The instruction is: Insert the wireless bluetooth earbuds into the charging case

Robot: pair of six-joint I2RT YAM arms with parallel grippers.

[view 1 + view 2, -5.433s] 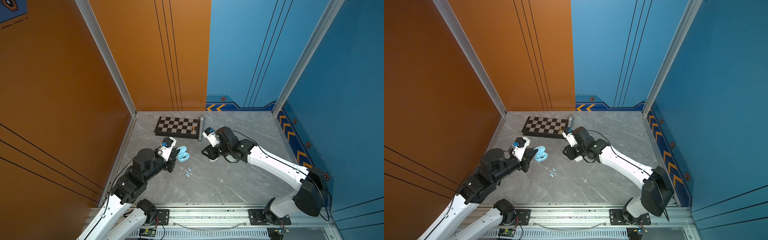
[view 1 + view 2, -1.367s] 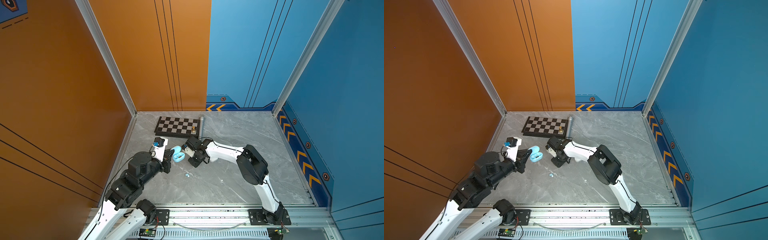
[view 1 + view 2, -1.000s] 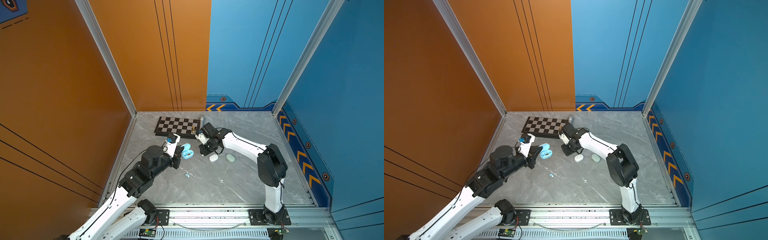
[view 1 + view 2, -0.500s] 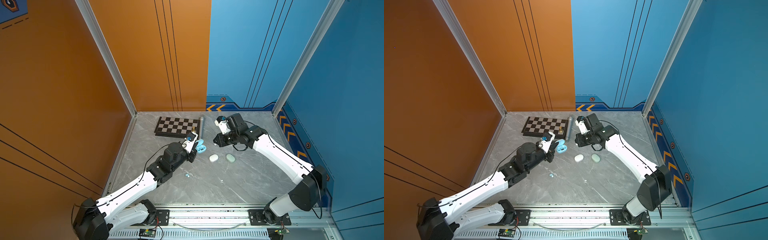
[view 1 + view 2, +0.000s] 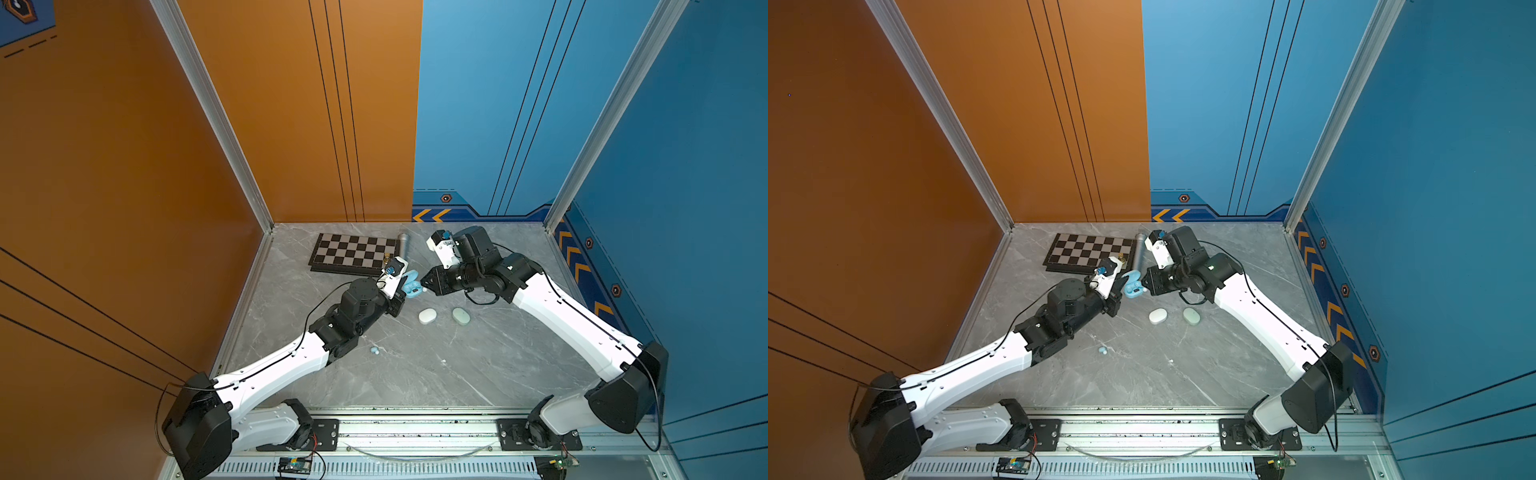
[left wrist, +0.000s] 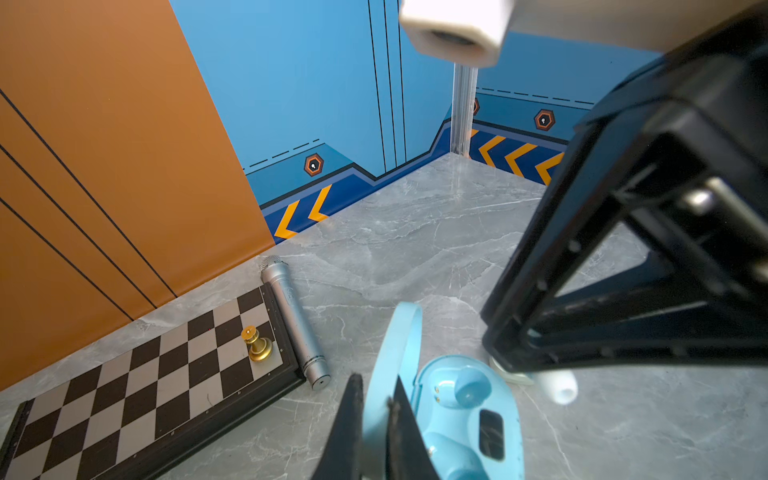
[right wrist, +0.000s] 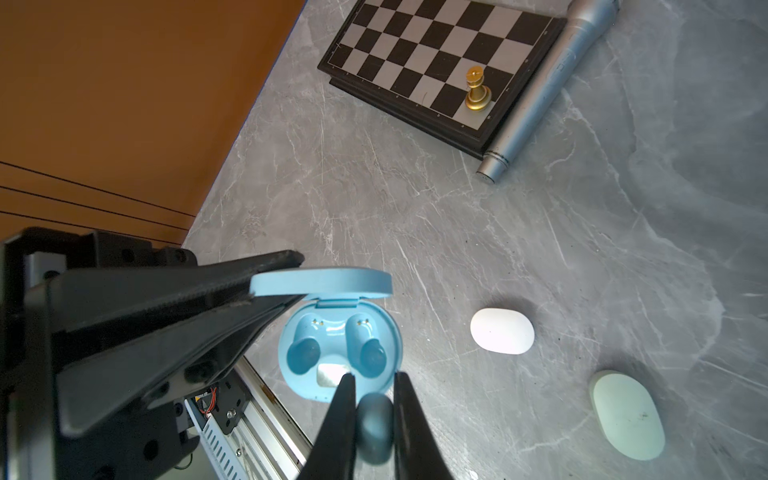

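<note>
Wireless bluetooth earbuds show in two spots. One small rounded light blue plastic bud (image 7: pixel 374 428) is pinched between the black fingers of the right gripper (image 7: pixel 374 390), whose jaws are closed on it. It hangs just at the front rim of the open light blue oval plastic charging case (image 7: pixel 338 357), outside its two hollows, where gold contact pins show. The left gripper (image 6: pixel 376 415) is clamped on that case by its raised lid (image 7: pixel 322 282); whether the case's base touches the grey marble tabletop (image 5: pixel 415 374) I cannot tell. A loose pale blue bud (image 5: pixel 375 350), perhaps a pair but too small to count, lies on the tabletop well apart from the case, toward the front rail. Near the case on that same side lies a closed white oval case (image 5: pixel 427 316), with a closed pale green oval case (image 5: pixel 461 316) a little farther off. Behind the case, toward the back wall, are a black-and-silver chessboard (image 5: pixel 353 253), a gold chess piece (image 7: pixel 477 89) standing on it, and a silver microphone (image 7: pixel 540 91) lying flat.
</note>
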